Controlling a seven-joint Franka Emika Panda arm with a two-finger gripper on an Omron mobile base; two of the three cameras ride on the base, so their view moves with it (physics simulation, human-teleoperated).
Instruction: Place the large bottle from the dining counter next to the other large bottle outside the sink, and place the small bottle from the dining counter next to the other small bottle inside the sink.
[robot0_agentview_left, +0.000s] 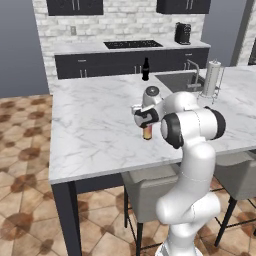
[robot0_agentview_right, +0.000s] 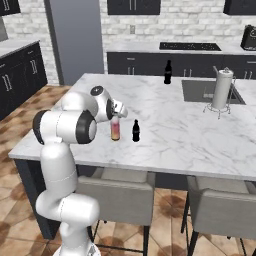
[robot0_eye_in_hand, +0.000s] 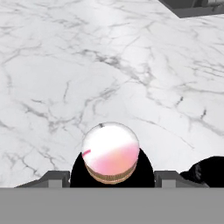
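Pink-orange bottle (robot0_agentview_right: 115, 128) stands upright on the marble table (robot0_agentview_right: 180, 135), near its front edge, long axis vertical. The gripper (robot0_agentview_right: 119, 113) sits right over its top. In the hand view the bottle (robot0_eye_in_hand: 111, 158) is dead centre between the two fingers (robot0_eye_in_hand: 54, 178), one on each side of it. Fingers look partway apart around the bottle; can't tell if they are already touching it. Small dark bottle (robot0_agentview_right: 135, 130) just beside it. Other tall dark bottle (robot0_agentview_right: 168, 72) stands well apart at the far edge, near the sink (robot0_agentview_right: 200, 90). Next likely closing, then a straight lift.
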